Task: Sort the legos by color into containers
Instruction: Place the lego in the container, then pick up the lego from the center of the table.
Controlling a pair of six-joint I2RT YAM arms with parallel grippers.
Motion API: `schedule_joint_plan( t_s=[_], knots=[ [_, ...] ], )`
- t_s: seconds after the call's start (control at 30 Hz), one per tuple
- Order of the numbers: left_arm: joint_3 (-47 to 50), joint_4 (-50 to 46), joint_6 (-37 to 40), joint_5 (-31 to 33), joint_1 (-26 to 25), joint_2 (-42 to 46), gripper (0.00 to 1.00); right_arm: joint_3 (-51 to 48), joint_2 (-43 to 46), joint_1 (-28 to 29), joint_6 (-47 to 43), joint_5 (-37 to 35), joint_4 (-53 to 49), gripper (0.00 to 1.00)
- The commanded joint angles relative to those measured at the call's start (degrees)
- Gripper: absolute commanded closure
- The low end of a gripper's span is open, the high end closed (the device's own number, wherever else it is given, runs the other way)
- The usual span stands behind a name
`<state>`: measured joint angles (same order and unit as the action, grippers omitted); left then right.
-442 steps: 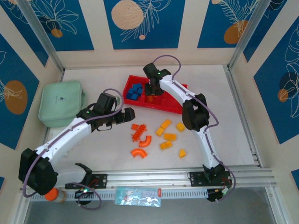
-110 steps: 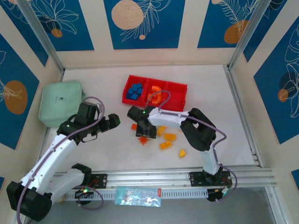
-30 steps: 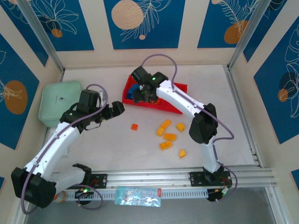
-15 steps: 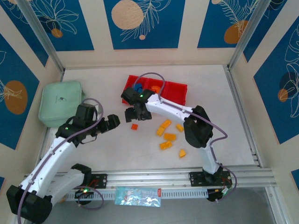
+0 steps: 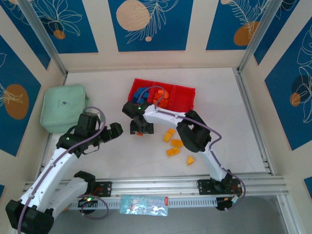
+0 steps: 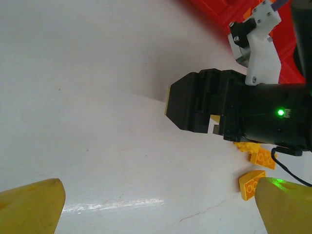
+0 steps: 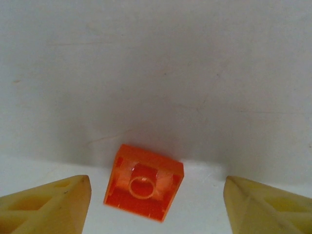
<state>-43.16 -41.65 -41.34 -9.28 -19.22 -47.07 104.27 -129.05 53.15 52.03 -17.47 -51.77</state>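
The small orange brick (image 7: 144, 189) lies flat on the white table (image 7: 156, 73), between the spread fingers (image 7: 53, 202) of the right gripper (image 7: 156, 187), touching neither. That arm bends low over it. The left gripper (image 6: 158, 209) hangs wide open nearby. Yellow bricks (image 5: 173, 142) lie beside it, and the red tray (image 5: 187, 89) sits farther back.

The tray (image 5: 185, 95) sits far back on the desk (image 5: 234, 131), the pouch (image 5: 63, 107) well to its left. Before it lie loose bricks (image 5: 177, 143).

Bare table (image 5: 105, 84) left of red tray (image 5: 185, 95), yellow bricks (image 5: 175, 143) crowding right, green pouch (image 5: 63, 107) far left
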Motion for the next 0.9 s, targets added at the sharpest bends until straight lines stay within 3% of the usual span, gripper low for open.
schedule_joint_plan(
  t_s=[0.0, 0.47, 0.87],
  knots=[
    [0.7, -1.2, -0.7, 1.1, 0.9, 0.6, 0.01, 2.0, -1.1, 0.3, 1.8, -0.5, -0.2, 0.32],
    [0.3, -0.6, -0.9, 0.3, 0.9, -0.2, 0.01, 1.5, -1.3, 0.5, 0.1, 1.3, 0.4, 0.67],
    [-2.9, 0.8, 0.4, -1.2, 1.1, -2.4, 0.01, -0.7, 9.5, -2.0, -4.6, -0.8, -1.1, 0.7]
  ],
)
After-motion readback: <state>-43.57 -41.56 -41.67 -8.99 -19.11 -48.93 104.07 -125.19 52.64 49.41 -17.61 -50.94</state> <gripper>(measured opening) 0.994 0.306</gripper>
